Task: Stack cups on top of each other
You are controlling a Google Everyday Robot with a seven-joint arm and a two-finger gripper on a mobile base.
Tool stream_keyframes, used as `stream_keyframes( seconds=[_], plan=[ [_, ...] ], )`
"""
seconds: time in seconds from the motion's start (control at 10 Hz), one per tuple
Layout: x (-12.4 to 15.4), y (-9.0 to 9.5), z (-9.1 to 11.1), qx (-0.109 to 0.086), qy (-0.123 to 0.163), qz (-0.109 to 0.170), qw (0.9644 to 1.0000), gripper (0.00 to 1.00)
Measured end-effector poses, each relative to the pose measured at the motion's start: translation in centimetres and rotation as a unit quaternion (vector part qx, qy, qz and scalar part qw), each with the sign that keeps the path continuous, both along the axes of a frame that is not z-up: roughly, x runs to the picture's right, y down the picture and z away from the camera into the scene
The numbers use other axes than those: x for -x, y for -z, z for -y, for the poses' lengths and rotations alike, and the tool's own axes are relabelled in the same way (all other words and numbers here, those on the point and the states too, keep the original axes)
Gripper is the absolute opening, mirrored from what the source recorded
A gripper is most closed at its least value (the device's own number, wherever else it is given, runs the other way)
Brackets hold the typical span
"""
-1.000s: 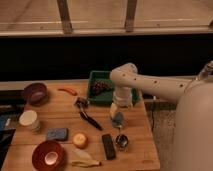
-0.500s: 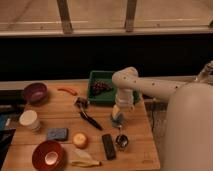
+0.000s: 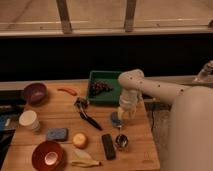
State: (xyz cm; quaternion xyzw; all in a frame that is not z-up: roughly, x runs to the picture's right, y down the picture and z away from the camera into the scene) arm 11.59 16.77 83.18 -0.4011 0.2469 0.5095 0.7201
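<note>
**While the gripper (image 3: pixel 124 116) covers the blue cup (image 3: pixel 115 120), the white cup (image 3: pixel 28 120) stands far left**

Blue-grey, the blue cup sits right of the desk's (image 3: pixel 65 112) middle, near the tray (image 3: pixel 107 76); its rim is hard to make out. Whether the gripper holds it cannot be told. The white cup, a cream cylinder, stands upright near the purple bowl (image 3: pixel 34 92).

Pincer (image 3: pixel 122 117) at cup (image 3: pixel 116 120), before tray (image 3: pixel 106 73)

The arm (image 3: pixel 160 90) is cream-white, made of smooth tubular segments with a bulbous rounded joint. A broad pale body shell (image 3: pixel 192 132) curves beside it. Its gripper (image 3: pixel 122 117) hangs just in front of the green tray (image 3: pixel 102 79).
</note>
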Motion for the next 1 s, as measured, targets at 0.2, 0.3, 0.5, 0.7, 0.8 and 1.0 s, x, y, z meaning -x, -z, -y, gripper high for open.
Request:
stream_keyframes(
  seconds=[0.2,0.3,0.5,0.7,0.8,1.0],
  plan=[
    [0.3,0.7,0.1,0.003,-0.001,0.011,0.9999,0.06],
    [0.5,1.1,0.2,0.003,-0.003,0.015,0.9999,0.02],
    [1.3,2.1,0.8,0.004,-0.009,0.036,0.9993,0.0],
    [1.8,3.3,1.9,-0.001,-0.016,0.057,0.9983,0.0],
    [2.4,4.1,2.9,-0.009,-0.014,0.07,0.9974,0.0],
    [4.6,5.6,5.7,-0.034,0.001,0.093,0.9951,0.0]
  ],
)
